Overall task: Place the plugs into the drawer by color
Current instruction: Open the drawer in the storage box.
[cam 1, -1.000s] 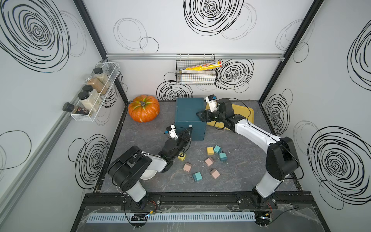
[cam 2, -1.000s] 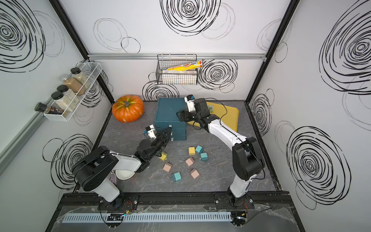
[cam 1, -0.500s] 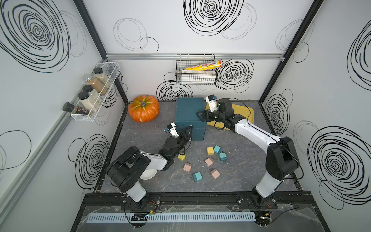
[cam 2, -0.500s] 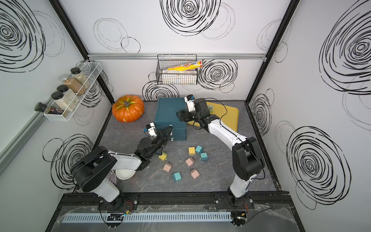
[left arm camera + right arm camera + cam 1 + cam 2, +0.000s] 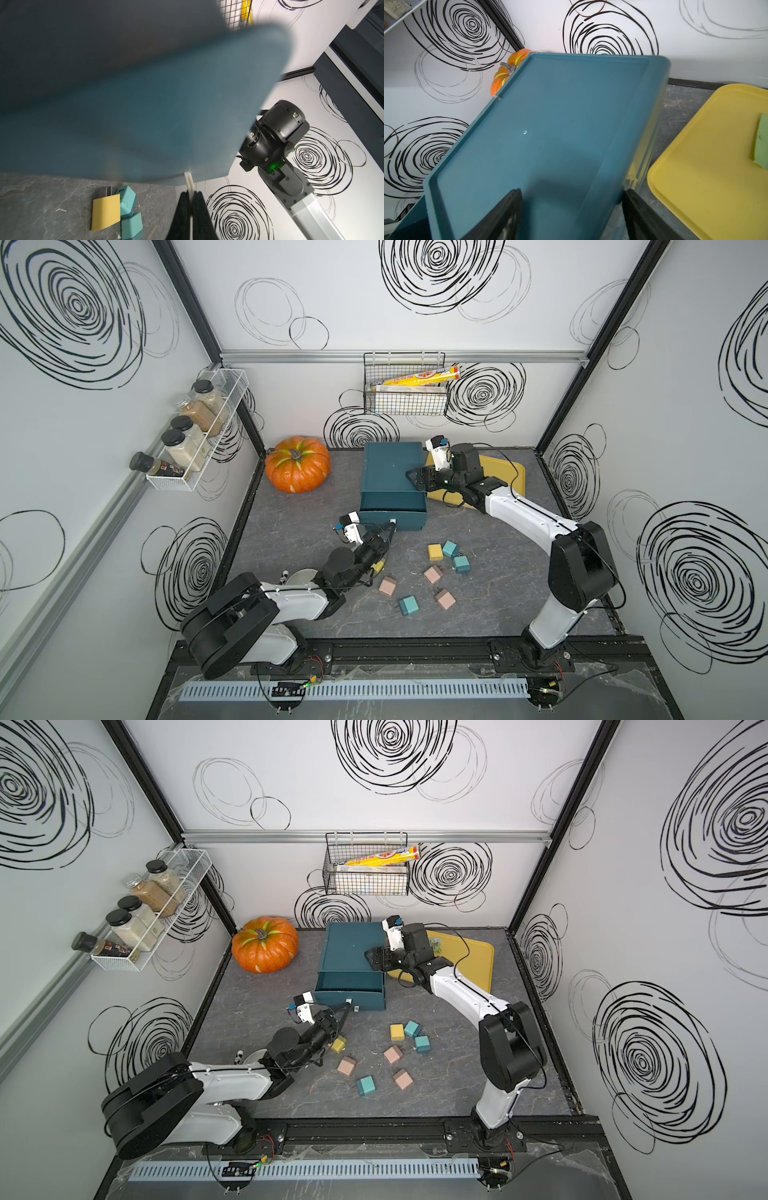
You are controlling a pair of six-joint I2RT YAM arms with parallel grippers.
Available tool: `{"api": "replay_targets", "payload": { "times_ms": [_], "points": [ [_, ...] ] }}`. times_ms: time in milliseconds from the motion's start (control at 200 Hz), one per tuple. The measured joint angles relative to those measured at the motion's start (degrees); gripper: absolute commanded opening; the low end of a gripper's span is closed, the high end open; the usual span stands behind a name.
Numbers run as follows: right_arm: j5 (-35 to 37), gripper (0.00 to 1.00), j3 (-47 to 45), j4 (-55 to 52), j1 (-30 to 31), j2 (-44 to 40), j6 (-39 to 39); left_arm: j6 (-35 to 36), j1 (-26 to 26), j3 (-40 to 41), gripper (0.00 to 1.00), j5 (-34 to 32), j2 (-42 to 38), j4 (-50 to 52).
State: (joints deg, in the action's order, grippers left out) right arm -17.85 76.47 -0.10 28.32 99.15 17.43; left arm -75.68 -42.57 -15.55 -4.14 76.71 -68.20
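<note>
The drawer cabinet [image 5: 390,466] sat toward the back of the counter [image 5: 519,605], between the pumpkin [image 5: 297,470] and the yellow tray [image 5: 509,472]. One drawer [image 5: 392,517] stood partway out, the top one by the look of it. The left jaws were clenched on its white pull tab [image 5: 188,179]. The right jaws stood released, astride the cabinet's top edge on the tray side, seemingly bracing it, though contact could not be confirmed. A good pull would run straight and level along the slide, slow enough that the thin tab doesn't slip free, with the brace pressing down so the cabinet doesn't creep forward. The plugs [image 5: 432,574] lay loose in front: eight counted, one yellow plug [image 5: 377,567] half under the left arm [image 5: 345,568]. A ninth was nowhere visible. The drawer's inside lay in shadow, the lower fronts were hidden, and the left wrist view was mostly teal blur.
</note>
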Motion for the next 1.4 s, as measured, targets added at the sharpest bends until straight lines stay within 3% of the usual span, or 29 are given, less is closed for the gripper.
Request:
{"api": "replay_targets", "payload": {
  "times_ms": [350, 586, 666, 741, 816, 911, 1081, 1191, 1397],
  "points": [
    [0.02, 0.80, 0.00, 0.11, -0.02, 0.07, 0.94, 0.48, -5.99, 2.80, 0.00, -3.10, -5.92, 3.65],
    [0.04, 0.80, 0.02, 0.11, -0.02, 0.13, 1.07, 1.42, -6.84, 2.80, 0.00, -4.50, -7.06, 5.42],
    [0.00, 0.81, 0.02, 0.11, -0.02, 0.17, 1.16, 1.60, -6.84, 2.82, 0.11, -4.79, -6.82, 5.38],
    [-0.11, 0.84, 0.04, 0.20, -0.02, 0.31, 1.27, 1.92, -6.82, 3.04, 0.13, -5.14, -6.84, 5.31],
    [-0.26, 0.85, 0.04, 0.31, -0.02, 0.42, 1.33, 2.49, -6.82, 3.17, 0.21, -5.35, -6.97, 5.62],
    [-0.44, 0.86, 0.24, 0.28, -0.02, 0.55, 1.36, 3.02, -6.82, 3.17, 0.43, -5.55, -7.67, 6.19],
    [-0.57, 0.87, 0.72, -0.33, -0.02, 0.63, 1.36, 5.09, -6.80, 3.21, 0.67, -6.49, -11.74, 8.81],
    [-0.57, 0.88, 0.92, -0.90, -0.02, 0.63, 1.38, 6.29, -6.49, 3.30, 0.99, -6.86, -14.78, 10.29],
    [0.96, 0.95, 0.96, -2.67, 0.11, -0.44, 1.20, 11.21, -5.90, 2.58, 0.99, -6.03, -21.18, 20.11]
  ]
}}
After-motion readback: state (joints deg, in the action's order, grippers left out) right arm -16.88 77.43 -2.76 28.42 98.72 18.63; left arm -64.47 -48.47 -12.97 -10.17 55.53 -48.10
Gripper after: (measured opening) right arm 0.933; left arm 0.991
